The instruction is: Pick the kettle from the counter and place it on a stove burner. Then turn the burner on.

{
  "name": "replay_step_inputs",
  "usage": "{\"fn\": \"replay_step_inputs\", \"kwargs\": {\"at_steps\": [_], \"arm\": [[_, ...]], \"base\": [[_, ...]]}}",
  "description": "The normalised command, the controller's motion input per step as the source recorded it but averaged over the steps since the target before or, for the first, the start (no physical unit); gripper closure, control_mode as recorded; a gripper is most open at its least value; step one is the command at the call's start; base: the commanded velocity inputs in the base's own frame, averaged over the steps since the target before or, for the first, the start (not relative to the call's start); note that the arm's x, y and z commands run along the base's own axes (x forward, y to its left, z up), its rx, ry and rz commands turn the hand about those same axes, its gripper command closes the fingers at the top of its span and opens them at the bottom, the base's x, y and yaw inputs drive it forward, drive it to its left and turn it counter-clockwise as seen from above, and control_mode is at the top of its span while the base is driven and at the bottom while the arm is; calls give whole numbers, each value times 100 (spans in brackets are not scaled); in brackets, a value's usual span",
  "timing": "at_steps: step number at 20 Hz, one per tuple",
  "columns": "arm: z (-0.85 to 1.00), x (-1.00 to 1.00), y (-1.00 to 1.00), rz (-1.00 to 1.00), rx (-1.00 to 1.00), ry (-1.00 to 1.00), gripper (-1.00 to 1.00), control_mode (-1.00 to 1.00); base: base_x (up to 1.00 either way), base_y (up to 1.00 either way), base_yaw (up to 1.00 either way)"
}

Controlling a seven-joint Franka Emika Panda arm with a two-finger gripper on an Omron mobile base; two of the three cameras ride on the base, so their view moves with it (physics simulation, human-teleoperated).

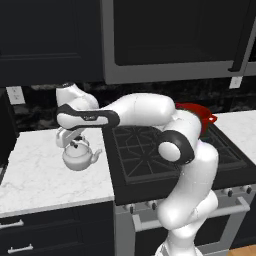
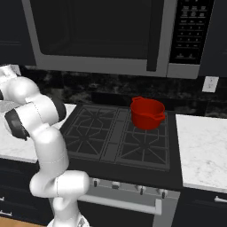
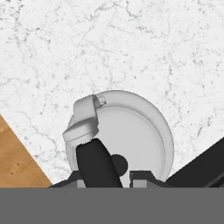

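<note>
- kettle [image 1: 80,156] sits upright on the marble worktop [image 1: 40,175], left-centre of the left base frame, just left of the black cooktop [image 1: 145,155], spout toward it
- hand view looks straight down: round lid lower centre, black handle [image 3: 97,164] arching over it, lid knob beside it
- hand [image 1: 75,139] directly above the kettle, jaws open around the handle
- arm reaches left from lower right of the left base frame
- red pot [image 2: 147,113] on a rear burner, centre-right of the right base frame, well apart from the kettle
</note>
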Motion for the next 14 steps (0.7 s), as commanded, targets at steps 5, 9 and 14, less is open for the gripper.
{"fn": "replay_step_inputs", "kwargs": {"at_steps": [5, 9, 14], "arm": [[57, -82, -97, 2, 0, -14, 100, -100], [29, -46, -100, 3, 0, -11, 100, -100], [21, -11, -100, 4, 1, -4, 100, -100]], "base": [[0, 0, 0], [0, 0, 0], [0, 0, 0]]}}
